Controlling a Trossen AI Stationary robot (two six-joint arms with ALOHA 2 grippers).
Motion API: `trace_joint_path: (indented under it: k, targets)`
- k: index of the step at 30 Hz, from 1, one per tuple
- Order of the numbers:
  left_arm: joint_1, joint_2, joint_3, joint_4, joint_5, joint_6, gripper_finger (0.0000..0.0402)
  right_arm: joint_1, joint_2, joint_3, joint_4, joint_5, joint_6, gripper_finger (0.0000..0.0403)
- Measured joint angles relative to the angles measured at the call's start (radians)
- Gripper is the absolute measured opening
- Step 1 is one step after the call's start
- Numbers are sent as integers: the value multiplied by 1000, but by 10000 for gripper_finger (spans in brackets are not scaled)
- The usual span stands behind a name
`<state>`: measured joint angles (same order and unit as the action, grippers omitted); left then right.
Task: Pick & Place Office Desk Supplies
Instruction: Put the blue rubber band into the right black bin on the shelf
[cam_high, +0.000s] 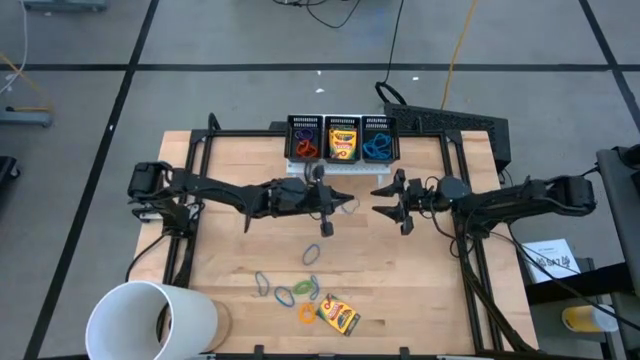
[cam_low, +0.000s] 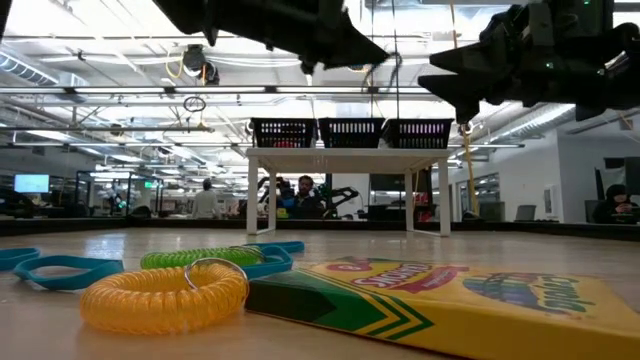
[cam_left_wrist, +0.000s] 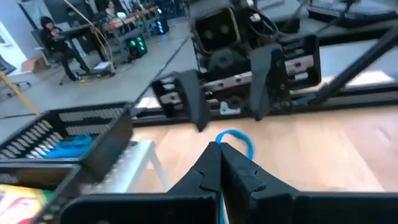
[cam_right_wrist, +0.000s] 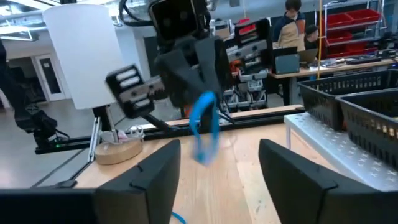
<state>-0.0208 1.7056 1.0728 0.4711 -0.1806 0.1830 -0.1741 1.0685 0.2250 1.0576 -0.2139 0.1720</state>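
Blue rubber band (cam_right_wrist: 204, 124) in left hand (cam_right_wrist: 193, 78)

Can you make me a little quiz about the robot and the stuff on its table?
1. True or false: the left gripper is holding a blue rubber band.
2. Which way are the right gripper's jaws: A) spread apart, B) pressed together?
3. What sits in the middle one of the three bins at the far edge of the table?

Key: 1 true. 2 A. 3 A crayon box.
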Motion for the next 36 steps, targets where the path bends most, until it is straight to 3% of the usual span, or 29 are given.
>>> trace_joint_path:
  k: [7, 15, 20, 31, 36]
  targets:
    - [0, 86, 117, -66, 0, 45, 2, 44, 99, 52, 24, 0, -3, 226]
    - [8, 109, 151, -107, 9, 51, 2, 52, 121, 68, 14, 0, -27, 202]
    - [8, 109, 151, -116, 12, 51, 5, 52, 122, 68, 13, 1, -42, 157]
    - [7, 109, 151, -110, 16, 47, 3, 51, 122, 68, 9, 7, -76, 14]
    - [9, 109, 150, -109, 6, 23, 21, 52, 121, 68, 8, 0, -87, 6]
